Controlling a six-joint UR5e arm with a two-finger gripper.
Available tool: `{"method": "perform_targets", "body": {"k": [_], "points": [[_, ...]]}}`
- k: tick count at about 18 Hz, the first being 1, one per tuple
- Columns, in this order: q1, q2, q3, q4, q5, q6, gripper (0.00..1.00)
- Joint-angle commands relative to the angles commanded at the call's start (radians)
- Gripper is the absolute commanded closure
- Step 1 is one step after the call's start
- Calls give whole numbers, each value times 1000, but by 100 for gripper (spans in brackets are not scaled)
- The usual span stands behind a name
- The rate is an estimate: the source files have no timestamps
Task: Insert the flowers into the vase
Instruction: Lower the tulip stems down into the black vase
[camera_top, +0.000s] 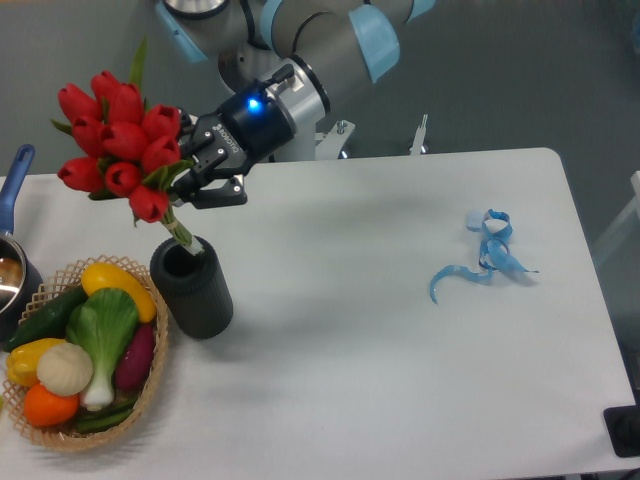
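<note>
Lowering stage: the flowers (122, 140) hang over the vase (192, 287), stem ends at or just inside the mouth; heads well above the rim.
Gripper state: gripper (196, 172) closed on the stems just below the red buds, fingers pinching from the right side of the bunch.
Flowers location: upper left of the table (380, 330), above the vase, near the basket (75, 365) of vegetables.
Vase location: upright on the table, just right of the basket; contact between the two cannot be confirmed.
Long axis of bunch: tilted, not vertical; buds up and to the left, stem ends down and to the right toward the mouth.
Recommended handling: judged best to bring the stems nearer upright, keep the ends centred in the mouth, descend slowly, and release only once the stems sit deep.
Risk, judged: a tilted stem pressing on the rim could tip the vase toward the basket.
Ribbon (485, 258): far right, well apart, no concern.
</note>
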Motion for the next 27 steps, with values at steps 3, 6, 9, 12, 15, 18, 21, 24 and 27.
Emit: {"method": "perform_targets", "body": {"k": [3, 6, 9, 12, 15, 18, 21, 24, 27], "points": [[-17, -9, 0, 0, -2, 6, 100], [-18, -23, -3, 0, 0, 12, 100], [-23, -48, -20, 0, 0, 66, 99], [-23, -75, -44, 0, 0, 130, 96], [-17, -113, -67, 0, 2, 205, 89], [-12, -138, -94, -2, 3, 273, 84], [12, -144, -120, 0, 6, 304, 69], [20, -144, -133, 0, 9, 307, 44], [26, -144, -135, -2, 11, 307, 21]]}}
